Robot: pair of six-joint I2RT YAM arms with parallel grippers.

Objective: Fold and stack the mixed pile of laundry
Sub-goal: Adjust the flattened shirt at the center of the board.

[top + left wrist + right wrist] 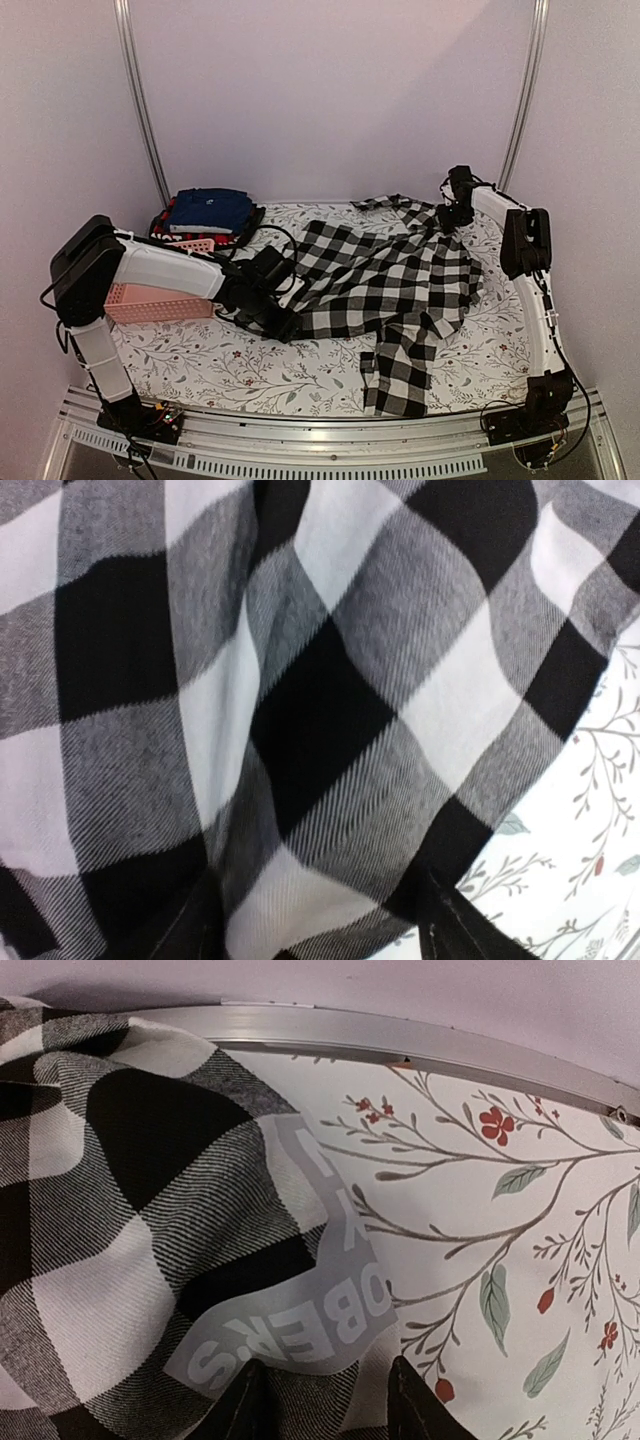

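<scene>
The large black-and-white checked shirt [390,285] lies spread across the middle of the table, one sleeve hanging toward the near edge. My left gripper [285,325] is at its near-left edge. In the left wrist view the cloth [300,710] fills the frame and bunches between my fingers [460,930], hiding the tips; the left gripper [320,940] is opening. My right gripper [452,213] is at the shirt's far right corner, partly open at the cloth [120,1190] beside a grey lettered label [300,1330]; it also shows in the right wrist view [325,1410]. Folded navy trousers [208,210] lie on a red-and-black plaid piece [163,232] at back left.
A pink slotted basket [150,300] sits at the left, partly under my left arm. The table has a floral cover [250,365] and a metal rim [420,1050] just behind my right gripper. A black cable [275,235] runs by the stack.
</scene>
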